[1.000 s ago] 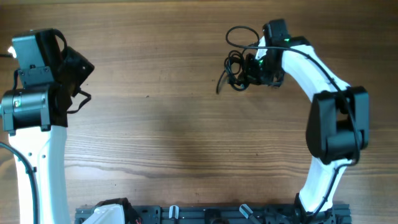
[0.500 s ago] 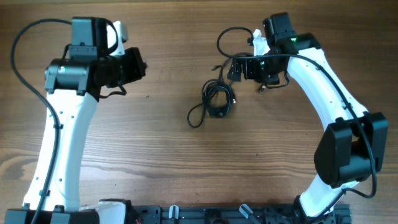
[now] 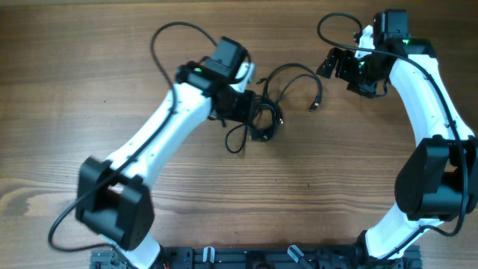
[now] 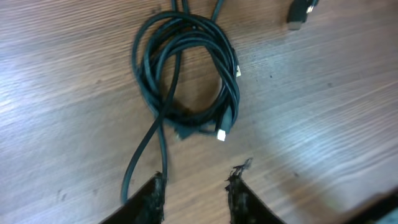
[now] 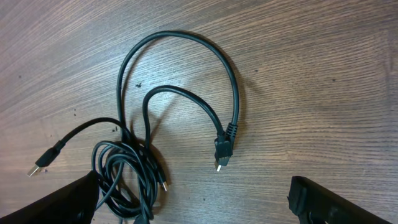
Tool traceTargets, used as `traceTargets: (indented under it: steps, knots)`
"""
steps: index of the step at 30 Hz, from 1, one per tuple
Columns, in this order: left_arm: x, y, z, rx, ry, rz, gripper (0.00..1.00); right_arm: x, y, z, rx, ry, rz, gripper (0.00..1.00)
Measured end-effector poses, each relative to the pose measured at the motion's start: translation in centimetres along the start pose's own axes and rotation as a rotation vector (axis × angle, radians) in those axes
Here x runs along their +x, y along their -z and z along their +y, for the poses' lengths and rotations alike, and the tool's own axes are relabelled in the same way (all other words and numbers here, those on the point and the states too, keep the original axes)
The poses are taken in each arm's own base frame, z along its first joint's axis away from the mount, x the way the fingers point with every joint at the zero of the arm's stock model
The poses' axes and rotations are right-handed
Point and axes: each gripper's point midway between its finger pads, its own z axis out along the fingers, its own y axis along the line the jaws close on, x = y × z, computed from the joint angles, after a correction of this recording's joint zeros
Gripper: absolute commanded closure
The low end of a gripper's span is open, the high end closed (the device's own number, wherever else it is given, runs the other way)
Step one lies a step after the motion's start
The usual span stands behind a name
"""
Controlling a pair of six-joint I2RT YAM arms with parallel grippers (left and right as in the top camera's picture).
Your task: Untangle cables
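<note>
The counter (image 3: 224, 202) is a broad spread of brown wood, its grain running from side to side in long streaks, paler bands alternating with darker ones. Towards its lower left corner, seen from overhead, sits a darker patch (image 3: 22, 203) in the grain. Close up, in the right wrist view, a few tiny dark specks (image 5: 138, 83) dot the surface. Along the near edge lies a dark rail (image 3: 261, 259) carrying a couple of pale fittings (image 3: 210, 254).

Black cables (image 5: 132, 154) tangled lower left, plug (image 5: 222, 152) mid-frame, wooden table (image 5: 311, 68), pincer (image 5: 199, 204) spread wide
</note>
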Motion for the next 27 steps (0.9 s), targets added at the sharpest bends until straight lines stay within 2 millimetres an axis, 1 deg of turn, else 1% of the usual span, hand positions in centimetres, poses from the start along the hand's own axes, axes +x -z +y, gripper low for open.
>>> traceTargets:
  steps: [1, 3, 5, 8, 11, 12, 13, 16, 20, 22, 24, 26, 27]
  knots:
    - [0.0, -1.1, -0.2, -0.009, -0.024, 0.008, 0.57, 0.0, 0.0, 0.0, 0.000, 0.003, 0.000, 0.01]
    - [-0.1, -2.8, -0.3, -0.037, -0.057, 0.018, 0.50, 0.1, 0.0, 0.1, -0.004, 0.005, 0.002, 0.00]
    - [-0.2, -4.3, -0.3, -0.065, -0.093, 0.021, 0.50, 0.1, 0.0, 0.1, -0.006, 0.016, 0.003, 0.00]
    - [-0.2, -5.5, 0.1, -0.090, -0.132, 0.031, 0.54, 0.1, 0.0, 0.1, -0.007, 0.029, 0.003, 0.00]
    - [0.3, -6.6, 1.9, -0.171, -0.155, 0.064, 0.55, 0.2, 0.0, 0.1, -0.005, 0.029, 0.007, 0.00]
    - [0.4, -6.9, 2.5, -0.205, -0.159, 0.070, 0.57, 0.2, 0.0, 0.1, -0.005, 0.032, 0.008, 0.00]
    - [0.4, -7.1, 3.0, -0.227, -0.162, 0.074, 0.58, 0.2, 0.0, 0.1, -0.005, 0.037, 0.008, 0.00]
    - [0.6, -7.0, 3.5, -0.244, -0.172, 0.088, 0.61, 0.2, 0.0, 0.1, -0.005, 0.050, 0.009, 0.01]
    - [2.3, -6.8, 3.7, -0.235, -0.191, 0.163, 0.62, 0.2, 0.0, 0.1, -0.005, 0.054, 0.009, 0.00]
    - [2.4, -6.8, 3.7, -0.232, -0.199, 0.170, 0.65, 0.2, 0.0, 0.1, -0.005, 0.054, 0.009, 0.01]
    - [2.4, -6.8, 3.7, -0.229, -0.208, 0.169, 0.70, 0.2, 0.0, 0.1, -0.005, 0.054, 0.009, 0.01]
    - [2.6, -7.0, 3.7, -0.227, -0.216, 0.174, 0.77, 0.2, 0.0, 0.1, -0.005, 0.054, 0.009, 0.00]
    - [2.6, -7.1, 3.6, -0.223, -0.216, 0.175, 0.78, 0.2, 0.0, 0.1, -0.005, 0.054, 0.009, 0.00]
